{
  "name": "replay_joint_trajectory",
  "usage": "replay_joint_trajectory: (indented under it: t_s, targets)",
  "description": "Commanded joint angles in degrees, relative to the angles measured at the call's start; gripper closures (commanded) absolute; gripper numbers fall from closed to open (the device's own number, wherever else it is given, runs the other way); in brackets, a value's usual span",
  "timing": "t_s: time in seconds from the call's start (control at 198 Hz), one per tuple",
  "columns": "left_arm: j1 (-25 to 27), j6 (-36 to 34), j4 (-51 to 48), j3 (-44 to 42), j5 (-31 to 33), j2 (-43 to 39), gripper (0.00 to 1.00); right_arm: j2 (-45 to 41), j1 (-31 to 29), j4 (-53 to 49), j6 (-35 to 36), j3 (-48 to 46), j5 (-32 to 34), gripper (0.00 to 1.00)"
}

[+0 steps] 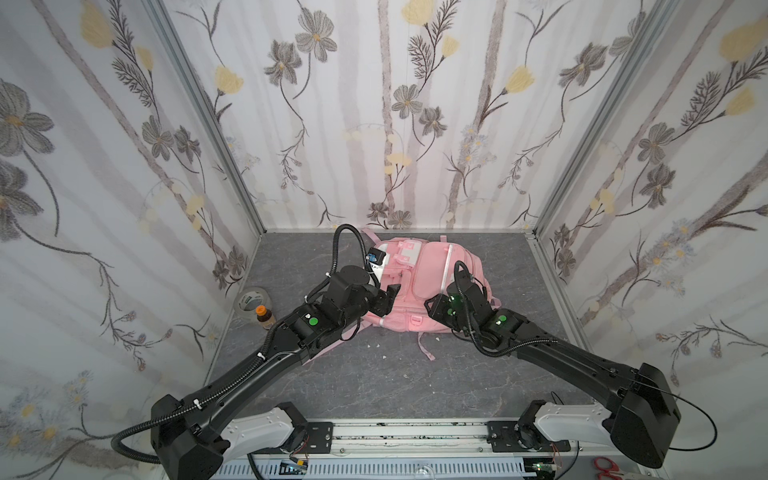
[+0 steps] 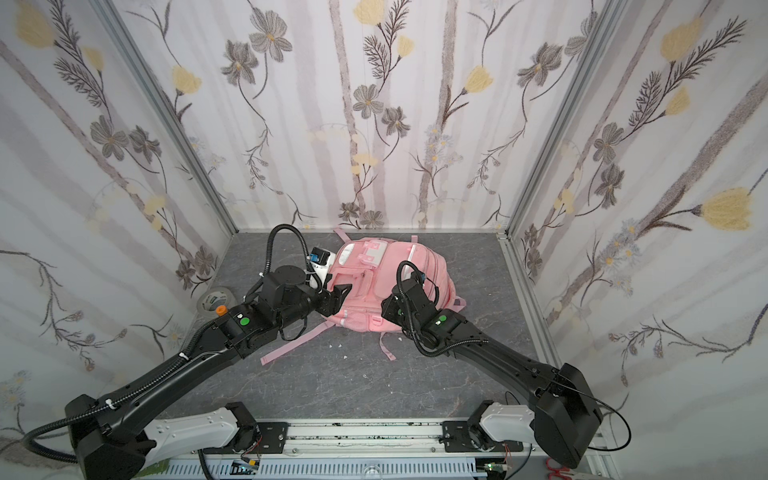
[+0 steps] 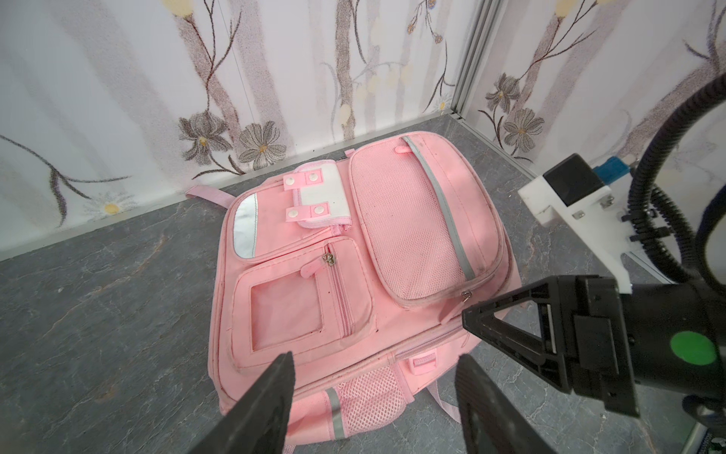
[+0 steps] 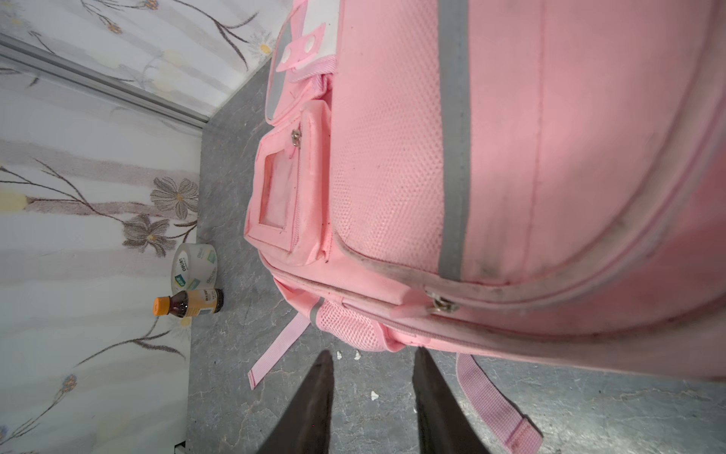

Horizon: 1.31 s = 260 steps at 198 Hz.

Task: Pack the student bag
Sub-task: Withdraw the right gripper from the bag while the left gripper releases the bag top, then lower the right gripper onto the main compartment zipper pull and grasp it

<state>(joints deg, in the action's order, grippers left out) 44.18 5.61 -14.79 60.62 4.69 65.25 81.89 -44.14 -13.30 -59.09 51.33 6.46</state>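
Observation:
The student bag is a big pink backpack lying flat, front pockets up, at the back middle of the grey table. My left gripper hovers over its near left part, open and holding nothing, with the mesh side pocket showing between the fingers. My right gripper is at the bag's near right edge, just off the fabric, open over bare table. A metal zip pull sits on the bag's long zip close to it.
A roll of clear tape and a small brown bottle with an orange cap stand by the left wall. Pink straps trail toward the front. Flowered walls close in three sides.

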Motion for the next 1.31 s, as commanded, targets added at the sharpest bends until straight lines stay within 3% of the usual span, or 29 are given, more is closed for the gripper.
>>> replay_joint_trajectory:
  t_s: [0.0, 0.541, 0.9, 1.097, 1.31]
  targets:
    - [-0.1, 0.6, 0.7, -0.1, 0.0, 0.3, 0.33, 0.8, -0.1, 0.2, -0.9, -0.1, 2.2, 0.64]
    - [-0.1, 1.9, -0.7, -1.5, 1.0, -1.4, 0.33, 8.1, 0.3, 2.1, 1.1, 3.3, 5.3, 0.65]
    - [-0.1, 1.6, -1.6, -1.7, 1.6, -2.5, 0.33, 7.5, 0.3, 0.9, 0.4, 2.0, 5.7, 0.79]
    - [-0.1, 1.9, -1.3, -2.3, 1.6, -2.9, 0.33, 4.1, 0.2, 3.8, -3.4, -1.5, 4.5, 0.65]
    - [-0.1, 2.3, -0.7, -2.8, 1.1, -2.9, 0.33, 4.6, 0.2, 6.7, -4.2, -1.4, 5.0, 0.59]
